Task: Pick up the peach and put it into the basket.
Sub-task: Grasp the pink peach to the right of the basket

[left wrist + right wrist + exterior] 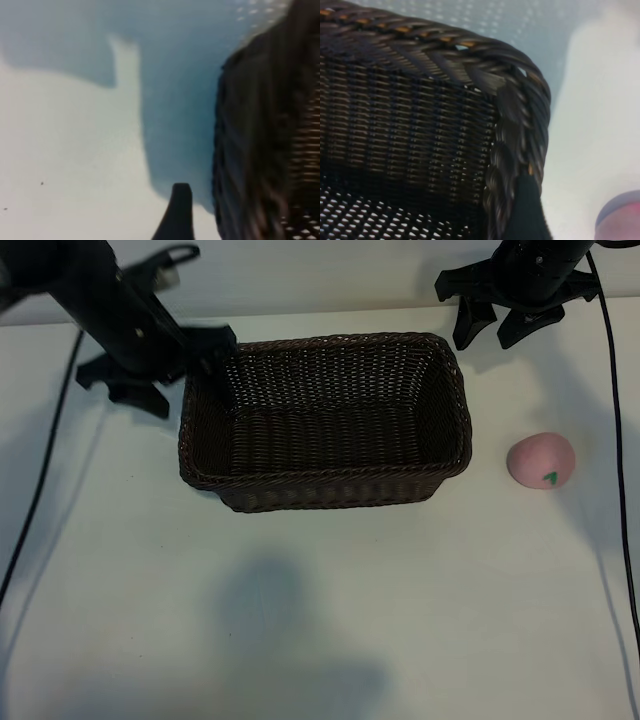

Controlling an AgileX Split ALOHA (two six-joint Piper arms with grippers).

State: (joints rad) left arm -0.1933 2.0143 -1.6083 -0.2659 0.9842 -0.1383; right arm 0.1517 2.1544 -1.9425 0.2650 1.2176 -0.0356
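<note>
Bare white surface (320, 640) wide open in front; small pink peach (541, 460) right of dark brown wicker basket (325, 480), apart. Left jaws (150, 375) spread, empty, at basket's left rim; right jaws (510, 325) spread, empty, off its right rear corner.

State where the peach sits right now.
In the exterior view the peach lies on the white table at the right, apart from the basket, nearer the camera than the right gripper.
</note>
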